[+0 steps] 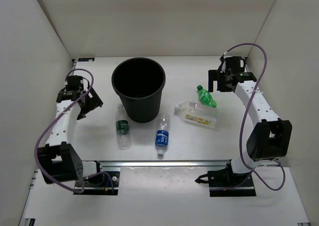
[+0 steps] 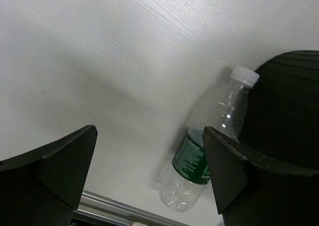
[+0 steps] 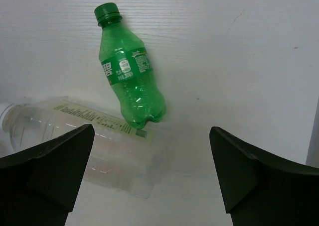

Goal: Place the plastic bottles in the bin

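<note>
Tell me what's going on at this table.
Two robot arms are set to clear plastic bottles into the black bin. Nothing is picked up yet: all four bottles lie on the table, outside the bin. The left gripper is open, aimed at the green-labelled bottle beside the bin. The right gripper is open over the all-green bottle, right beside the yellow-labelled bottle. The blue-labelled bottle lies in front of the bin.

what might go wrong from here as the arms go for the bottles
1. The all-green plastic bottle seems to lie with its base against the large clear yellow-labelled bottle; the right fingers closing on it may nudge that one into rolling.
2. The clear green-labelled bottle lies close beside the round black plastic bin; the open left fingers could knock the bin while reaching it.
</note>
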